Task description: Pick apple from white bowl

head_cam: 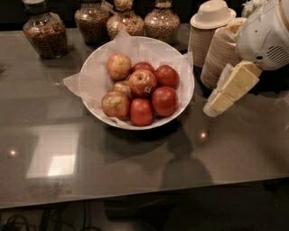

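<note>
The white bowl, lined with crumpled white paper, stands on the dark table a little left of centre. It holds several apples. The apple, red with yellowish streaks and a small sticker on its side, lies on top in the middle of the pile. A paler yellow-tan apple lies behind it at the left. My gripper, with cream-coloured fingers, hangs from the white arm at the right, just right of the bowl's rim and above the table.
Several glass jars of grains stand along the back edge. Stacks of tan disposable bowls and a stack with a white lid stand at the back right, close behind the gripper. The table's front edge runs along the bottom.
</note>
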Robot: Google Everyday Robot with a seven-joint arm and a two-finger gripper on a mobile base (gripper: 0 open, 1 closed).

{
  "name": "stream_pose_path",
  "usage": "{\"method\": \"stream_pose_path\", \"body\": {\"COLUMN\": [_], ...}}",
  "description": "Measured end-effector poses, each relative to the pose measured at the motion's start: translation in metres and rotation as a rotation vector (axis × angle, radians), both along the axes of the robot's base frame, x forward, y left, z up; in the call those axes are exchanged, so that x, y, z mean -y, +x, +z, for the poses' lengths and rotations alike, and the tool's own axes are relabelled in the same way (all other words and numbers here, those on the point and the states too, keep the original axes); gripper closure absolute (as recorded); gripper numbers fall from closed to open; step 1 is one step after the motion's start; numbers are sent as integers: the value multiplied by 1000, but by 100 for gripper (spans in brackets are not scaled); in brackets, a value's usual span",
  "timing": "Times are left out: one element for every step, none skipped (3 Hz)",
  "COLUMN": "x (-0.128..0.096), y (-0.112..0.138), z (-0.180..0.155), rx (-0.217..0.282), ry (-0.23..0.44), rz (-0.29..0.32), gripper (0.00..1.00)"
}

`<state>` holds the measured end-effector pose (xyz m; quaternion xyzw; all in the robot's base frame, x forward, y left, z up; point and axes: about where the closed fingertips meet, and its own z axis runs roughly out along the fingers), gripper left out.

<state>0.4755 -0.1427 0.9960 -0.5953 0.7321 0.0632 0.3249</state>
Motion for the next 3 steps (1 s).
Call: {"method": "stream_pose_path", "body": {"x": [-46,-77,-101], "y": [13,20,26], "z": [-13,-19,-22], "rx": [7,14,25], "ry": [131,204,228], "rz": [60,124,179], "gripper": [0,16,23]}}
